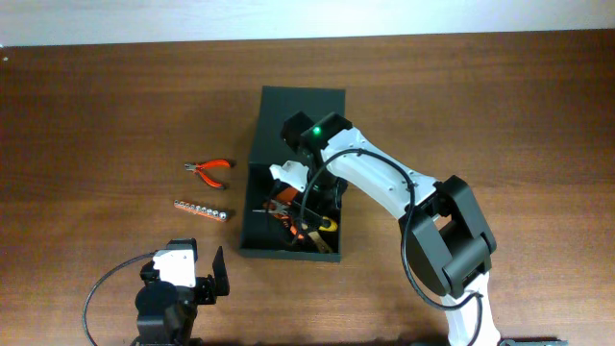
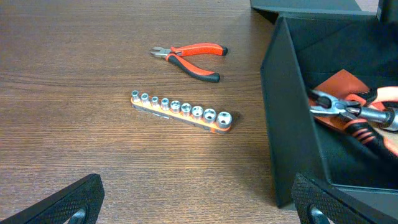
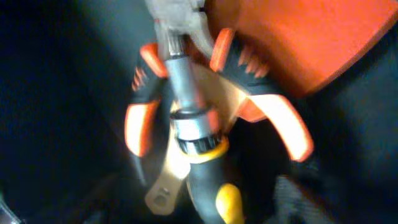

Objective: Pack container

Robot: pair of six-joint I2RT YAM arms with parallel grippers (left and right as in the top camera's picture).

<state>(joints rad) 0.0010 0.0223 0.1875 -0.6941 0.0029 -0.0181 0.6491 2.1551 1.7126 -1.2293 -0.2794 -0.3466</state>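
Observation:
The container [image 1: 252, 207] is a dark matte box at mid-table, its lid [image 1: 303, 104] flat open at the far side; its near wall shows in the left wrist view [image 2: 283, 124]. My right gripper [image 1: 309, 204] reaches down into it. In the right wrist view its blurred fingers [image 3: 199, 202] stand wide apart on either side of a black-and-yellow screwdriver handle [image 3: 208, 180], which lies over orange-handled pliers [image 3: 140, 112] and an orange piece [image 3: 311, 43]. My left gripper [image 2: 199, 202] is open and empty, low over the table left of the box.
On the table left of the box lie red-handled pliers [image 2: 193, 55], also in the overhead view [image 1: 209, 169], and a socket rail [image 2: 180, 111], also in the overhead view [image 1: 202, 210]. The left arm's base [image 1: 168, 298] sits at the front edge.

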